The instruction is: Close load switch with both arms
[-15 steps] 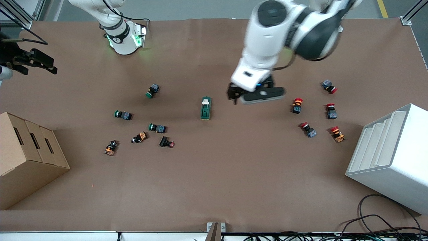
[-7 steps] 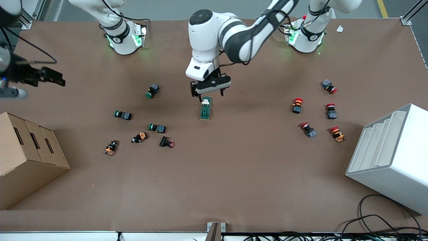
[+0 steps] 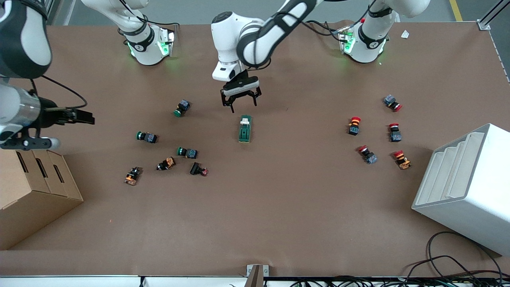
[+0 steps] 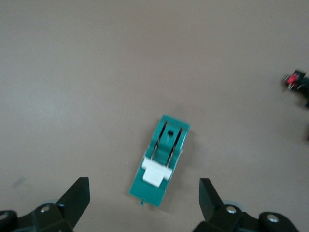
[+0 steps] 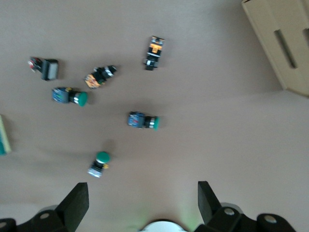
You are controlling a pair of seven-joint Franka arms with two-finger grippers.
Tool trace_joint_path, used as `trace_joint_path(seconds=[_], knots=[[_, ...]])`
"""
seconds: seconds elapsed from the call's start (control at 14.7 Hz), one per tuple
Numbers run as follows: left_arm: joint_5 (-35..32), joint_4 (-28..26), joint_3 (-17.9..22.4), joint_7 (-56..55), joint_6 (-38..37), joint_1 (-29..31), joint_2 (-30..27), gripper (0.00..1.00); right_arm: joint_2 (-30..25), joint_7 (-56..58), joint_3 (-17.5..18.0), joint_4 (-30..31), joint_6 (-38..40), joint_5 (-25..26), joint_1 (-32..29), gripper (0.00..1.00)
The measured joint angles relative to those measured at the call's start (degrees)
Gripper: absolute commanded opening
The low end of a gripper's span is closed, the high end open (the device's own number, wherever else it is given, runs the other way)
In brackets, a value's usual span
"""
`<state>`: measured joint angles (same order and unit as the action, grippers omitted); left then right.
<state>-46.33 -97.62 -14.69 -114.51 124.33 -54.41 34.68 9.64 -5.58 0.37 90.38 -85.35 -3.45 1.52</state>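
Note:
The load switch [image 3: 245, 128] is a dark green block with a white lever [image 3: 245, 119] at the end toward the robots' bases. It lies flat in the middle of the table. My left gripper [image 3: 240, 103] hangs open and empty over bare table just off the lever end. In the left wrist view the switch [image 4: 161, 153] lies between and ahead of the open fingers [image 4: 77, 197]. My right gripper [image 3: 84, 117] is open and empty over the table at the right arm's end, beside the cardboard box. Only an edge of the switch [image 5: 3, 136] shows in the right wrist view.
Several green and orange pushbuttons [image 3: 187, 152] lie toward the right arm's end; they also show in the right wrist view [image 5: 143, 120]. Several red pushbuttons [image 3: 354, 125] lie toward the left arm's end. A cardboard box [image 3: 36, 187] and a white bin [image 3: 466, 187] stand at the table's ends.
My left arm has swung from the red pushbuttons' side to the middle and now sits off the switch's lever end. My right gripper has moved a little toward the middle.

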Motion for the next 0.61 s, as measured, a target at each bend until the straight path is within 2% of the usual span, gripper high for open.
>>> trace_joint_path(seconds=[0.2,0.41,0.61], knots=[[-9.75,-0.61,0.00,-10.35,0.16,-3.14,5.63,0.99,0.40,-15.64,0.26,0.99,-1.88,-6.43,5.66,1.00],[-20.71,-1.86,-0.02,-18.96,0.22,-4.88,9.23,0.99,2.22,-32.18,0.65,1.66,-7.13,-7.82,14.08,1.00],[-32.61,-5.42,-0.03,-26.61,0.17,-5.59,9.97,0.99,5.69,-48.69,0.85,2.56,-15.34,-8.37,23.82,1.00]])
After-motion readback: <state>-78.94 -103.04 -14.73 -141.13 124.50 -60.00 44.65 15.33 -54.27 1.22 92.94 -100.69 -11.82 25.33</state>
